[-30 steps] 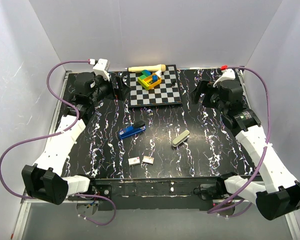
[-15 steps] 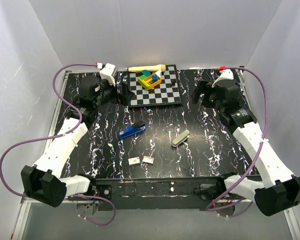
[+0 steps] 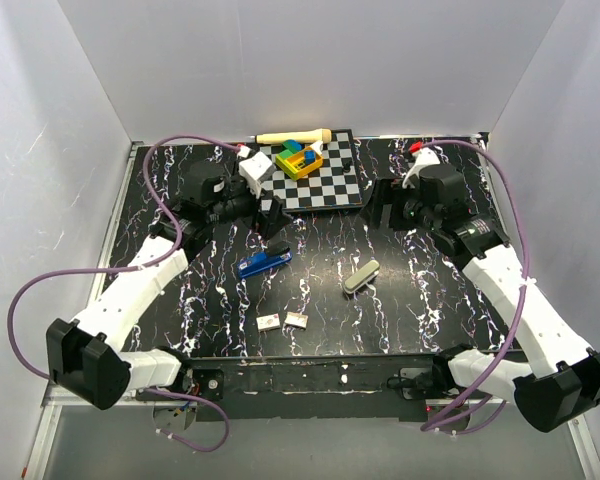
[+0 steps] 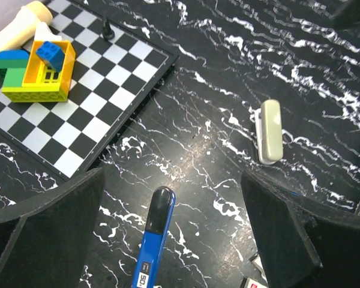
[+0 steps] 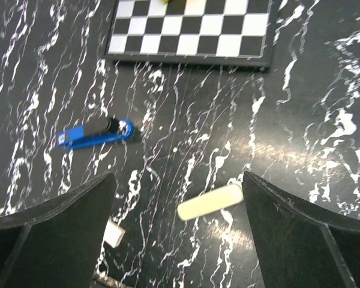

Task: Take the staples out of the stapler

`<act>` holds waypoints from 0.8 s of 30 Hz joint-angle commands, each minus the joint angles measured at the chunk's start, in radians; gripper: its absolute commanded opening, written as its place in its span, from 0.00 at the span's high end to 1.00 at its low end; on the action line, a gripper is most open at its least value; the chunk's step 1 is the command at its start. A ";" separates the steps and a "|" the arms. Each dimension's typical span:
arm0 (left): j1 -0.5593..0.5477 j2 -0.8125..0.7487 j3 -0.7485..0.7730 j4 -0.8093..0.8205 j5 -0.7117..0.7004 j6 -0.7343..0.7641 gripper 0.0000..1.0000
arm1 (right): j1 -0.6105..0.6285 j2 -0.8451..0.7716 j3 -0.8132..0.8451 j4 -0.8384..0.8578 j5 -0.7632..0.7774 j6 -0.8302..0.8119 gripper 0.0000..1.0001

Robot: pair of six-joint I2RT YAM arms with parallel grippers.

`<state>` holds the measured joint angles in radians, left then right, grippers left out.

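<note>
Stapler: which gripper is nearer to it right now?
Left. The left gripper, jaws open, hangs just beyond the stapler; the right gripper is well off to its right, farther back.

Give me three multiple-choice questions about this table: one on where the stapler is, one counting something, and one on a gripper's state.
1. Where does the stapler lie?
A) on the black table, nearer the arms than the chessboard
B) on the chessboard
C) between closed gripper fingers

2. How many small white pieces lie near the table's front edge?
A) one
B) two
C) four

3. What state is the left gripper in?
A) shut on the stapler
B) shut on a white piece
C) open, holding nothing

Answers:
1 A: the top view shows it on bare table, short of the board.
2 B: a pair sits side by side there.
3 C: the left wrist view shows both fingers wide apart, with the stapler lying free on the table below.
</note>
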<state>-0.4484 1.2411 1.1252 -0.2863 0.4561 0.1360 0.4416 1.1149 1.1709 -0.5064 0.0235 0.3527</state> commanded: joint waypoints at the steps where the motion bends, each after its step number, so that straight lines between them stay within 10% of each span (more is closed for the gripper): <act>1: -0.041 0.037 -0.025 -0.034 -0.051 0.094 0.02 | 0.037 -0.009 0.007 -0.037 -0.103 -0.020 0.05; 24: -0.101 0.303 -0.053 -0.113 -0.208 0.257 0.02 | 0.115 -0.078 -0.154 -0.011 -0.252 -0.001 0.08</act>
<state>-0.5484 1.4994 1.0378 -0.3737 0.2638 0.3584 0.5514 1.0760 1.0187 -0.5476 -0.2020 0.3454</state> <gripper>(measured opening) 0.981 0.923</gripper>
